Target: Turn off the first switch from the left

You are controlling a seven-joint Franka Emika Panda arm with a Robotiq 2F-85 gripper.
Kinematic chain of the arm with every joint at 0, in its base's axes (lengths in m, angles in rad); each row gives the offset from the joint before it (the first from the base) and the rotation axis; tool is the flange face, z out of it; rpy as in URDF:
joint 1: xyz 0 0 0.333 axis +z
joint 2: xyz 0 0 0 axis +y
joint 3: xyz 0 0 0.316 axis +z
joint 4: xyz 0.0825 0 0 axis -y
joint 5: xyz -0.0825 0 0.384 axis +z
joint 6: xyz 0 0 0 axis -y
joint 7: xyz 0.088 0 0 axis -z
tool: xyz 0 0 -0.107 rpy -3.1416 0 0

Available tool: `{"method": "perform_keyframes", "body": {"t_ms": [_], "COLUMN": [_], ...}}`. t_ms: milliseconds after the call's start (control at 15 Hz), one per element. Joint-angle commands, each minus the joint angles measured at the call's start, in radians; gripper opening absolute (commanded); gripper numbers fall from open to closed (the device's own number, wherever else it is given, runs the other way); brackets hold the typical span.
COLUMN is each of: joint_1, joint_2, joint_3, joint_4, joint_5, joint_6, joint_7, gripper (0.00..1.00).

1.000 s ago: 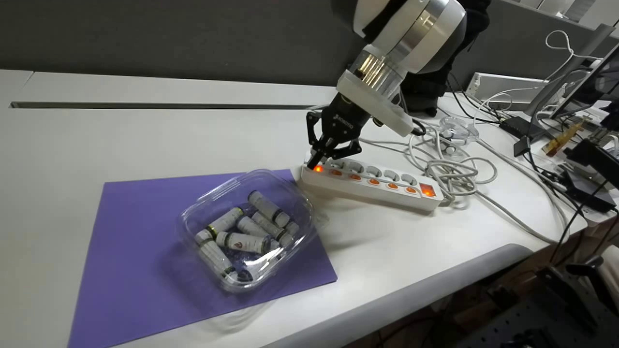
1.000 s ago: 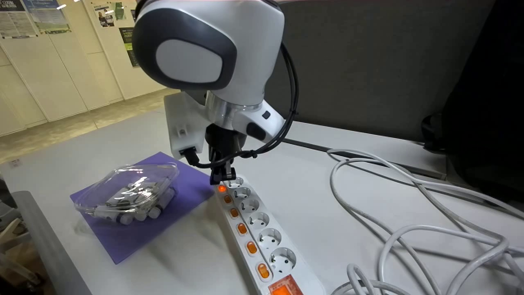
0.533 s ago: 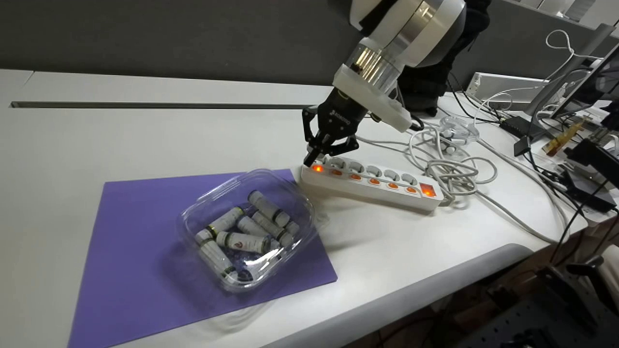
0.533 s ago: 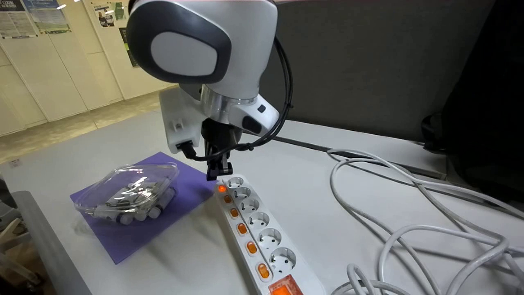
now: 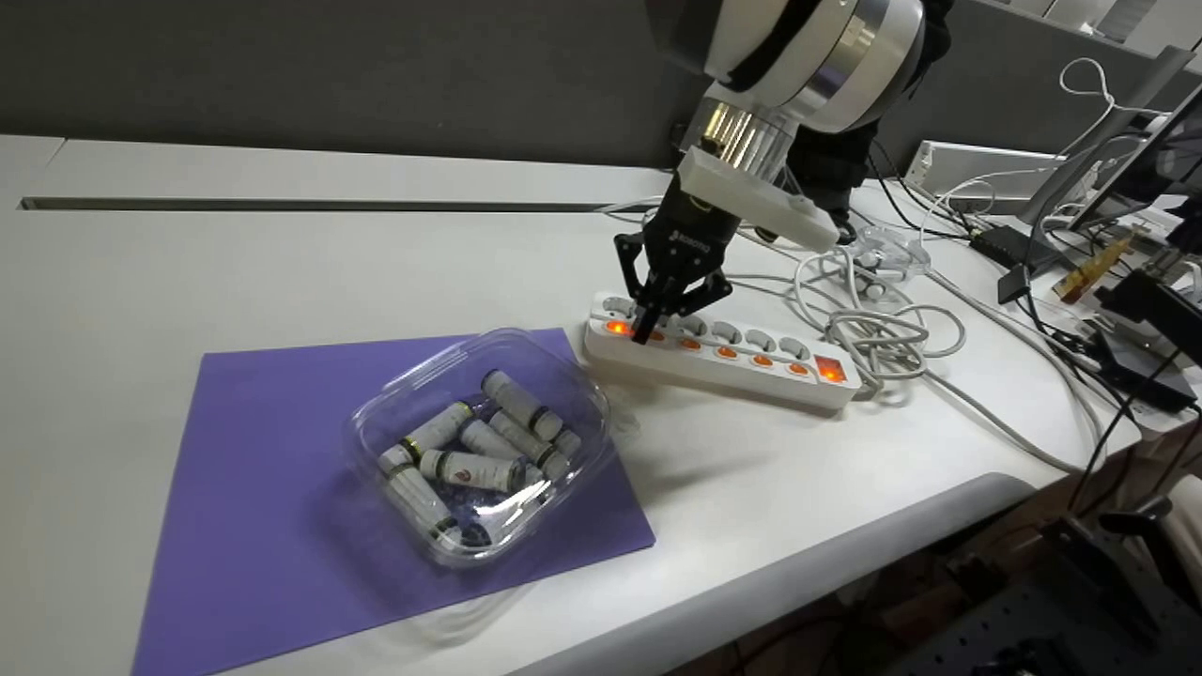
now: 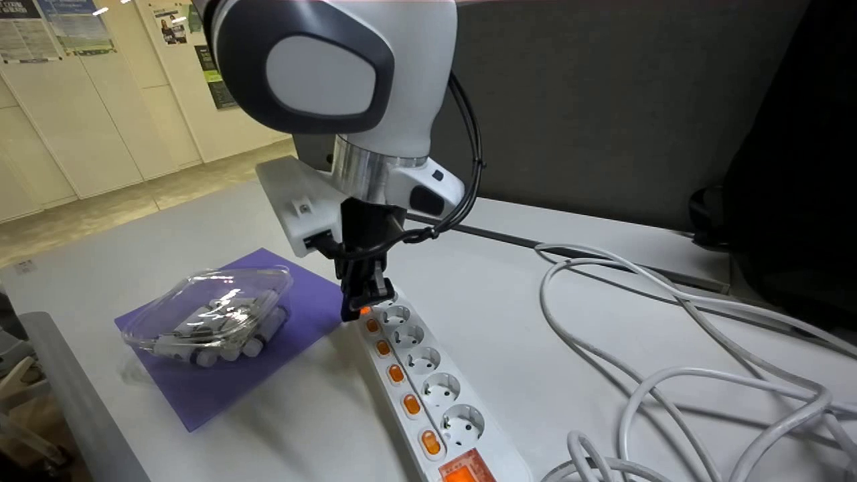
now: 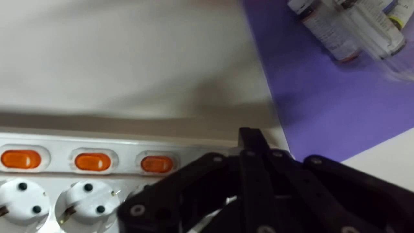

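First switch from the left (image 5: 617,328) is glowing in both exterior views, so I take the job as not done. It sits at the end of the white power strip (image 5: 714,376), just beside the gripper (image 5: 642,335) at about ten o'clock from it; the row runs off between three and four o'clock. Jaws closed together, nothing between them. Contact with the strip: cannot tell. Main risk: I push straight down from here and catch the second switch (image 5: 657,336), partly hidden on the three o'clock side, since the gripper appears between the two. Also possible: the fingertips (image 6: 349,309) slip off the strip's long edge if they overhang it, as the wrist view hints. Pressing the wrong half of the rocker would leave it lit, and a sideways shove might slide the strip. View check: the target shows whole in an exterior view, but in an exterior view only a sliver of that switch (image 6: 365,310) peeks past the fingertips. The wrist view shows no glow, just three dimmer switches (image 7: 92,161) between eight and nine o'clock, yet gives the long edge close up.
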Motion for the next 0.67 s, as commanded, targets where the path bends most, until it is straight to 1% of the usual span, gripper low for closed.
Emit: {"method": "perform_keyframes", "body": {"t_ms": [0,267,600], "joint_1": [-0.011,-0.019,-0.028], "joint_2": [-0.004,0.008,0.023], "joint_3": [0.01,0.031,0.069], "joint_4": [0.001,0.01,0.004], "joint_5": [-0.017,0.001,0.011], "joint_6": [0.0,0.029,0.108], "joint_7": [0.006,-0.026,-0.082], "gripper": [0.01,0.0,0.0]}}
